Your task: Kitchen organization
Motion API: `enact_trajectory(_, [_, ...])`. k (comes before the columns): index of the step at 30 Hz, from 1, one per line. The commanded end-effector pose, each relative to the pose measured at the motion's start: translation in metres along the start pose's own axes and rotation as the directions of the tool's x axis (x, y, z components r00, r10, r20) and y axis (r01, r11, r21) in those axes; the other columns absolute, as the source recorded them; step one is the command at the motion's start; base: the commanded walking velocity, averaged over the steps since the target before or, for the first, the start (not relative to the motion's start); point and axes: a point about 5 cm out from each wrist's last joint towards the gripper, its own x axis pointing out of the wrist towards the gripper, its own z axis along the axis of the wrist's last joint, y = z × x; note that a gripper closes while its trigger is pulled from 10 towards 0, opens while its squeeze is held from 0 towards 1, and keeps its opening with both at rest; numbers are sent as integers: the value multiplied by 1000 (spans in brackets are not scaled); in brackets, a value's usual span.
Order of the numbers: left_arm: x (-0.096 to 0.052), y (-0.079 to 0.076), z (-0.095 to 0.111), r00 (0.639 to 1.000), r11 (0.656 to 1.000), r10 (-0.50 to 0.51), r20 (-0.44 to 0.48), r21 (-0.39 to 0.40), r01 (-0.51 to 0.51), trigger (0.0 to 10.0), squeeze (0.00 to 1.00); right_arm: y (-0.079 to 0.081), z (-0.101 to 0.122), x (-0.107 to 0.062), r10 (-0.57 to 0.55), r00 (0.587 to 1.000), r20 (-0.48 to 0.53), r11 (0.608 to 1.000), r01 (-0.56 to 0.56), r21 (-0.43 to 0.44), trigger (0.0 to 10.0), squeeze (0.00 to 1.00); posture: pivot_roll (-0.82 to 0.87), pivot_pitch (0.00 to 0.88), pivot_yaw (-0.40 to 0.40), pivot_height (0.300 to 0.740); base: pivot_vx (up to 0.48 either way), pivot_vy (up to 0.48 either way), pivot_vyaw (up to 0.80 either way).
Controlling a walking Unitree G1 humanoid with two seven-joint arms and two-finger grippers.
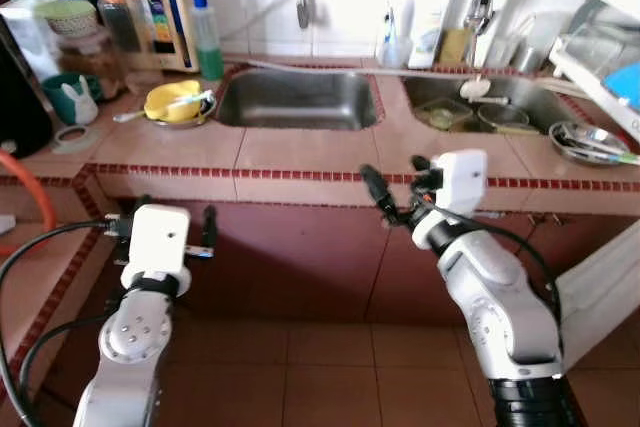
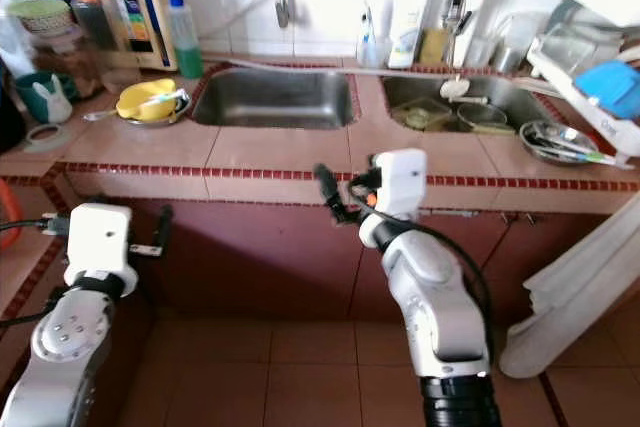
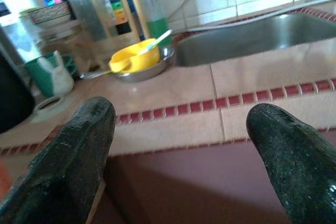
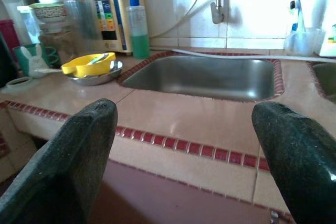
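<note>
Your left gripper (image 1: 160, 222) and right gripper (image 1: 395, 187), both released, hover in front of the counter; yellow bowl (image 1: 172, 100) at 12 o'clock from the left.

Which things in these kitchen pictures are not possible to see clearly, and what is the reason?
- Contents of the right steel sink basin: dishes there are small and dim in the eye views.
- Labels on the white bottles behind the sinks: too small, washed out.
- Blue item on the white dish rack: cut off by the edge.
- What lies inside the yellow plastic bowl: its rim hides it.
</note>
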Motion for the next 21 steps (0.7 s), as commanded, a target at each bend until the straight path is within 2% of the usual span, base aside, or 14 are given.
enact_trajectory(1, [2,-7,5,1000,1000,-17,22,-12,18,10000,0,-11,4,-3,-37,999,11,999,37,-16,10000,0,40,0,-3,740,0,0,0])
enact_trajectory(5, [2,-9,5,1000,1000,-19,23,-16,20,10000,0,-12,5,-2,-45,999,16,999,45,-16,10000,0,42,0,-2,740,0,0,0])
enact_trajectory(8, [3,-15,7,997,998,-62,37,-11,62,10000,0,-15,7,0,-79,996,33,997,79,-1,10000,0,50,0,-11,740,0,0,0])
enact_trajectory(17, [9,-27,16,983,988,-157,90,15,157,10000,0,-13,6,6,-71,997,29,997,71,8,10000,0,60,0,-20,740,0,0,0])
enact_trajectory(21, [16,-29,20,982,987,-160,103,7,160,10000,0,-15,3,6,-89,996,13,996,89,11,10000,0,49,0,-10,740,0,0,-650])
